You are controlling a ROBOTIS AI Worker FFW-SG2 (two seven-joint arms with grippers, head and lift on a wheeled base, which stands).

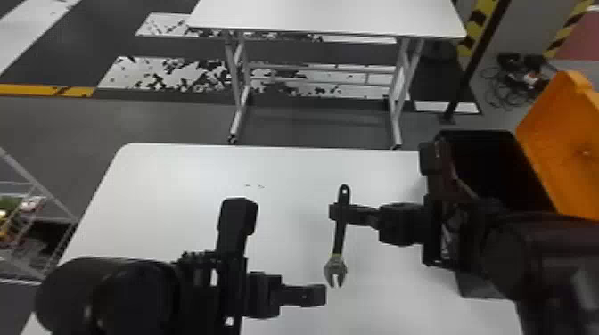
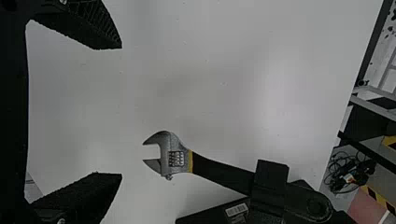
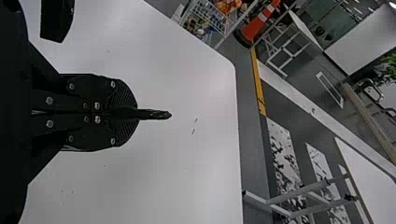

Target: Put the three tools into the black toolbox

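"Wrench (image 1: 335, 269) secure?"

"Pinched by its handle in the right end effector (image 1: 342, 213), head towards the spread left end effector (image 2: 121, 111). The toolbox (image 1: 476, 132) sits to the holder's right; best lift high, swing over, lower, then release."

"Any writing?"

"One label (image 2: 237, 210) near the right end effector, unreadable."

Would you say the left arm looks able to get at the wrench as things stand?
Probably yes: the right gripper grips only the handle, leaving the wrench's head free before the open left gripper.
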